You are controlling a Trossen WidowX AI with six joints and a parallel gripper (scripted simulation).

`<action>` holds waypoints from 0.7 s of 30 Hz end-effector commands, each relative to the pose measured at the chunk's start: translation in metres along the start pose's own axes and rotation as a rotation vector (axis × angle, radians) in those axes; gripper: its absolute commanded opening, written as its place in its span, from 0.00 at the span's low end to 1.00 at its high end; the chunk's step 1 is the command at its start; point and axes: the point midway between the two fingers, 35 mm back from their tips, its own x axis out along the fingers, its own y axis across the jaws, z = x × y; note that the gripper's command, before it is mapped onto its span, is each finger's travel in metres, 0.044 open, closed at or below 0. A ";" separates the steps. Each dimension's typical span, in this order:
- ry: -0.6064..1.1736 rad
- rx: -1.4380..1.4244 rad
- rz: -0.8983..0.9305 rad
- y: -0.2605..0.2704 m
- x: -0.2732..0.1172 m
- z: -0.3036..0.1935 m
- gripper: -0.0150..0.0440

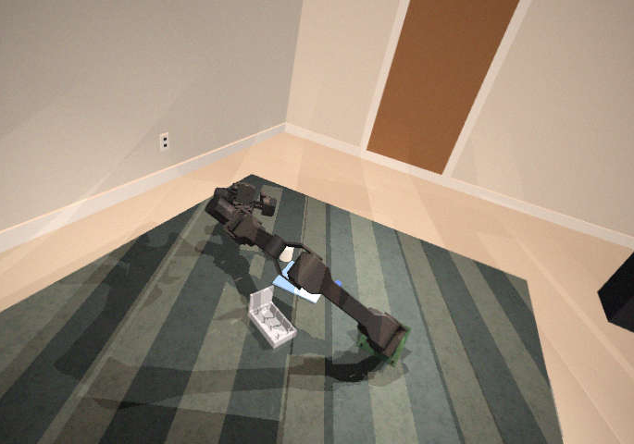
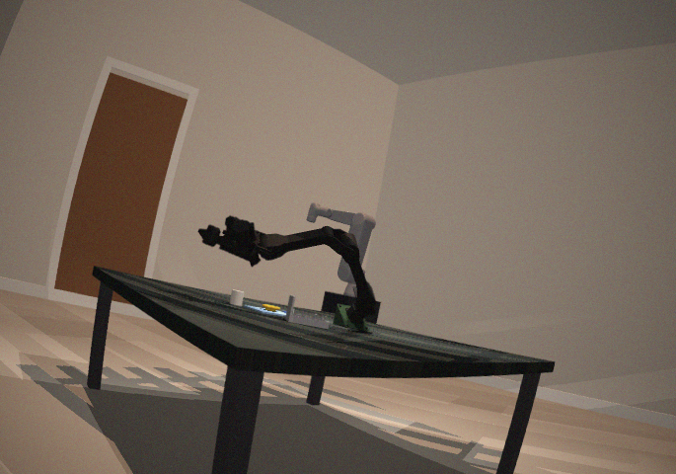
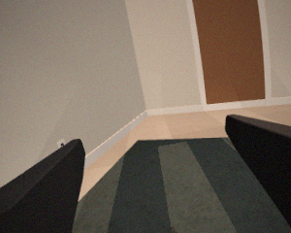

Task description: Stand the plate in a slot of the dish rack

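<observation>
The dish rack (image 1: 276, 342) (image 2: 310, 320) is a low pale box with small posts inside, standing on the table. A pale square panel (image 1: 261, 296) (image 2: 290, 308) stands upright at its far end; I cannot tell whether it is the plate or part of the rack. No other plate can be made out. My gripper (image 1: 243, 193) (image 2: 217, 226) (image 3: 156, 134) is open and empty, high above the table's far corner, well away from the rack. In the wrist view only the striped table, floor, walls and door show between the fingers.
A white cup (image 1: 286, 254) (image 2: 237, 297) stands beyond a flat light blue sheet (image 1: 287, 286). A yellow object (image 2: 271, 307) lies on the sheet. A small blue thing (image 1: 338, 283) shows beside my arm. A grey arm (image 2: 359, 237) stands behind mine.
</observation>
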 end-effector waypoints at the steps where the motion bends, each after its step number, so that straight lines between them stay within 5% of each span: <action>1: 0.075 -0.117 -0.020 -0.016 0.006 -0.009 0.93; 21: 0.513 -0.639 -0.025 -0.097 0.011 -0.049 0.93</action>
